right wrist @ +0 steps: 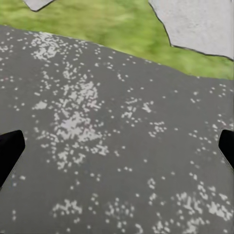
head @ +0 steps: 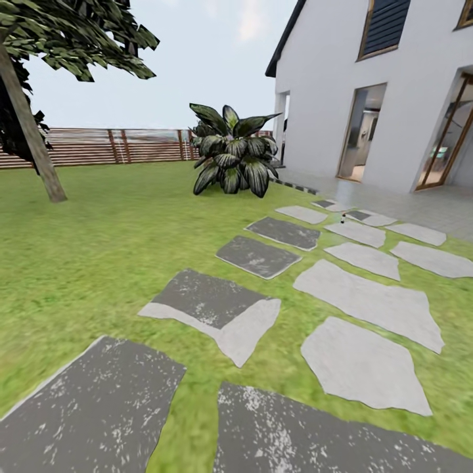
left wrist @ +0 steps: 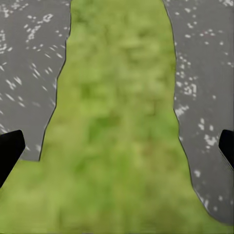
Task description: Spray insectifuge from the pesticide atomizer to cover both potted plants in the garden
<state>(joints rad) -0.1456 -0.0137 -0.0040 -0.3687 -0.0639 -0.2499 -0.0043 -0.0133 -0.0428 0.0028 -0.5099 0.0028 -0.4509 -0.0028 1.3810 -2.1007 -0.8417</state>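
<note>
I am out in the garden, on its green lawn with the brown slat fence at the back. The pesticide atomizer and one of the potted plants are in view. The atomizer stands on a far paving stone, tiny at this distance. My left gripper hangs open over a strip of grass between two dark stones, its dark fingertips wide apart with nothing between them. My right gripper is open too, over a dark speckled stone, and holds nothing.
Irregular grey stepping stones run across the grass toward a white house with glass doors at the right. A big striped long-leaved potted plant stands mid-distance. A leaning tree trunk rises at the left.
</note>
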